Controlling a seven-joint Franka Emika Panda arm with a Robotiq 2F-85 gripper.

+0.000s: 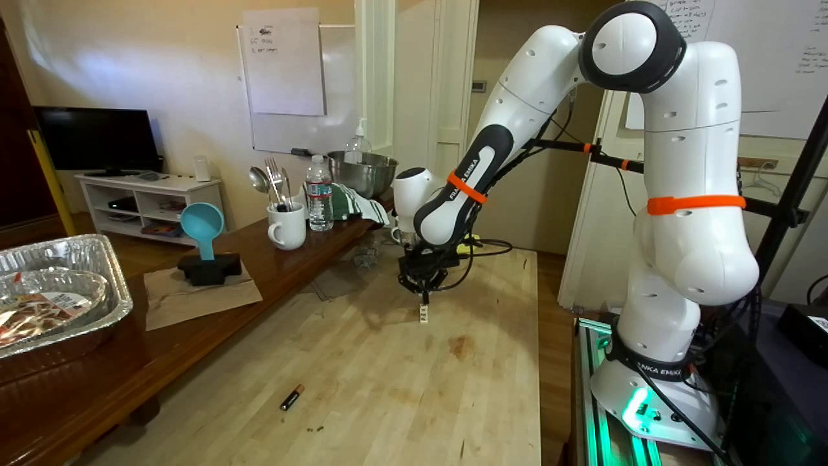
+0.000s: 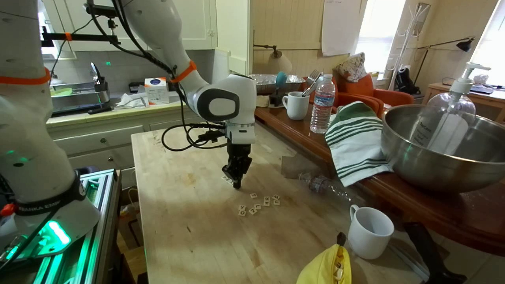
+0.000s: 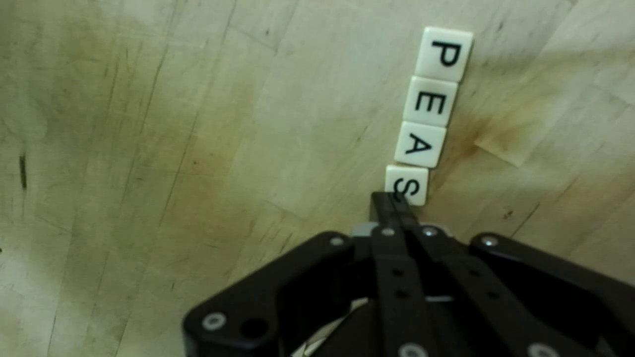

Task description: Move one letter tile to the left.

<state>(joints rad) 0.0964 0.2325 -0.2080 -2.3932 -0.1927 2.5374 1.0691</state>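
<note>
Pale cream letter tiles lie in a row on the wooden table, reading P [image 3: 444, 54], E [image 3: 430, 101], A [image 3: 420, 144] and S [image 3: 412, 184] in the wrist view. The S tile sits slightly offset from the A tile, with a small gap. My gripper [image 3: 389, 196] is shut with nothing visible between its fingertips. The fingertips overlap the lower left corner of the S tile; I cannot tell whether they touch it. In both exterior views the gripper [image 1: 425, 299] [image 2: 236, 185] points down at the table beside the row of tiles [image 1: 424, 314] [image 2: 227, 180].
Several loose letter tiles [image 2: 266, 201] lie near the row. A clear bottle [image 2: 321, 184] lies on its side, and a white mug [image 2: 370, 232] and yellow pouch [image 2: 327, 266] stand farther along. A battery [image 1: 292, 397] lies on the table. A raised brown counter [image 1: 259, 307] borders one side.
</note>
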